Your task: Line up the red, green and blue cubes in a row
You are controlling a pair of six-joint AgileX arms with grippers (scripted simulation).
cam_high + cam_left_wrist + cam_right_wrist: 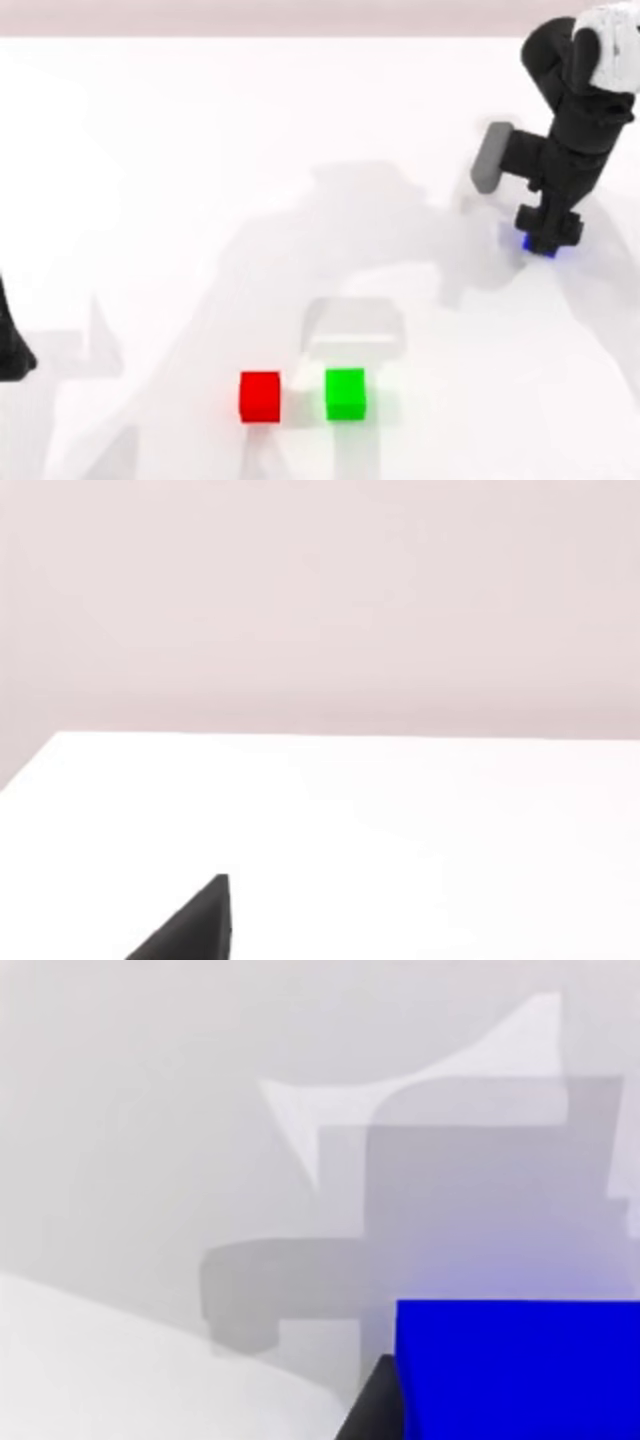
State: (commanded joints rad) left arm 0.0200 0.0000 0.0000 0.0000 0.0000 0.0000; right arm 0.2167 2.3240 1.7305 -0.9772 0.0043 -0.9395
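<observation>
White desk (200,180), red cube (260,396) and green cube (345,393) paired near front, blue cube (540,249) far right under right gripper (548,238), fingers' state unclear; risk: cube slipping or skewing if gripped off-centre.

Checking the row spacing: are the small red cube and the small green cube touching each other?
Apart. The top view shows bare white table between the small red cube and the small green cube.
</observation>
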